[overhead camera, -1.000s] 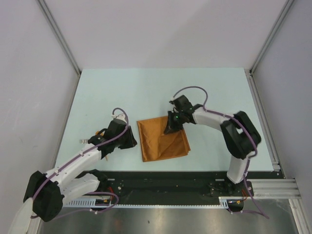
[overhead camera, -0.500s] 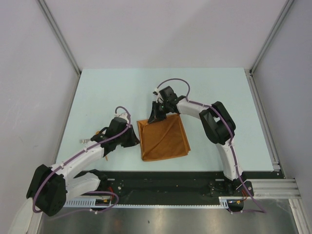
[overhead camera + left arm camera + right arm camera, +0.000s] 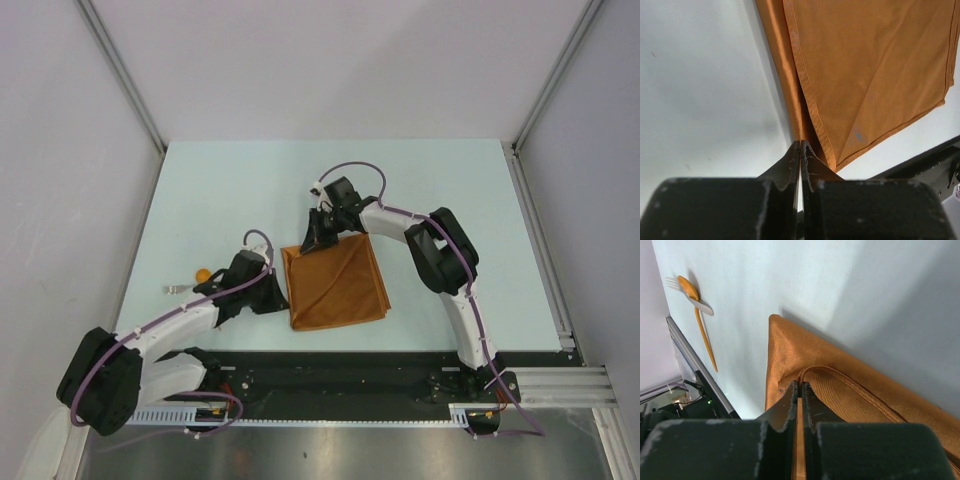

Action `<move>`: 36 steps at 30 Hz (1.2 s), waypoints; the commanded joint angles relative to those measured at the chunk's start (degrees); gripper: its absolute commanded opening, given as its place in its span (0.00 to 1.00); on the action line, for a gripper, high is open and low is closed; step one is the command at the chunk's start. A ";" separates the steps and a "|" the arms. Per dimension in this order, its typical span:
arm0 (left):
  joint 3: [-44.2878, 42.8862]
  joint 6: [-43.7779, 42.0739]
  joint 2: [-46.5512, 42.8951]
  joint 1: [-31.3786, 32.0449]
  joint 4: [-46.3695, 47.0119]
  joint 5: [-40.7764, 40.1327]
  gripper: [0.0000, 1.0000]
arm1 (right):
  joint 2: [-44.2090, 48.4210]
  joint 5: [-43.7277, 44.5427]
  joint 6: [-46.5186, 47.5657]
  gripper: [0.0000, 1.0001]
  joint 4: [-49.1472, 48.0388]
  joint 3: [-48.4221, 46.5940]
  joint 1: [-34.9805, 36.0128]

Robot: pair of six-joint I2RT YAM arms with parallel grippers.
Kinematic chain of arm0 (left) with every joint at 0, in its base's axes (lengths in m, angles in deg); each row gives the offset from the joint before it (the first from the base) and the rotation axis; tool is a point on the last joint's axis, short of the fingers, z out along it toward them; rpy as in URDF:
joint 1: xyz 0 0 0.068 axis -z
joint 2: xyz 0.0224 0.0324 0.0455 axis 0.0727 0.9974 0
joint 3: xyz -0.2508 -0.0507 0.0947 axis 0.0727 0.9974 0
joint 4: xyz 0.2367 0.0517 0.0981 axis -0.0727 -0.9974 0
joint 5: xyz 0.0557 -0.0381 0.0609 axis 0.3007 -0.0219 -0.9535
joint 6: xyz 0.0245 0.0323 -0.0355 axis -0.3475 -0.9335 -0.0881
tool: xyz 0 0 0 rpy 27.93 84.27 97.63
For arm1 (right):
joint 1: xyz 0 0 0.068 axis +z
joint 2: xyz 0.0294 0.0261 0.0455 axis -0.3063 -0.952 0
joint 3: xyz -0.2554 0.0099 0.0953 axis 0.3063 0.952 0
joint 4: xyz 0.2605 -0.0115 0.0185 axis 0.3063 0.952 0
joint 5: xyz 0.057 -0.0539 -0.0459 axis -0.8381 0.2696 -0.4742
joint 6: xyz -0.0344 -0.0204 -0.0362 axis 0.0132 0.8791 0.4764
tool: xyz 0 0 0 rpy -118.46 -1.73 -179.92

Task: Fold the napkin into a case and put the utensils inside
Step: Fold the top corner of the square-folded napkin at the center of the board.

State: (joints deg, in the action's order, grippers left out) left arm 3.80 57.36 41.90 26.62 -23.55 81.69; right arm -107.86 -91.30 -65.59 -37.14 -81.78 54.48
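The rust-orange cloth napkin, folded flat mid-table, is pinched at its far left corner by the fully closed right gripper. Just by its left edge moves the closed, empty left gripper, readying the next fold. An orange spoon and a grey fork lie apart, leftward.

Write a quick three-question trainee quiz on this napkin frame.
1. True or false: the utensils are already tucked into the napkin.
2. The right fingers pinch the napkin at its: A) far-left corner, B) near-right corner, C) middle.
3. Which napkin edge are the closed left fingers just beside?
Key: 1 false, they lie on the table, left of the napkin. 2 A. 3 the left edge.
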 commanded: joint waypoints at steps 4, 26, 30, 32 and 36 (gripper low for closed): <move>3.05 3.90 0.01 2.08 5.81 4.67 0.04 | 1.50 -1.00 0.05 0.02 -2.26 -0.46 0.27; 5.25 5.05 1.51 4.28 7.58 3.53 0.04 | -2.71 -3.20 -3.82 0.13 -5.77 -4.15 1.06; 5.17 5.05 1.69 4.55 7.58 3.53 0.05 | -4.38 -4.16 -3.82 0.17 -5.16 -6.43 1.24; 5.08 4.96 1.69 4.72 7.40 3.18 0.05 | -5.00 -4.43 -3.91 0.21 -5.16 -6.96 1.24; 4.90 4.96 1.69 5.07 6.70 2.65 0.05 | -5.09 -5.31 -3.30 0.36 -3.59 -8.98 1.15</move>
State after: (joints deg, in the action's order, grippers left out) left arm 8.94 61.62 43.61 31.08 -17.49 85.19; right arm -112.80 -94.36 -69.29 -40.85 -87.27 55.37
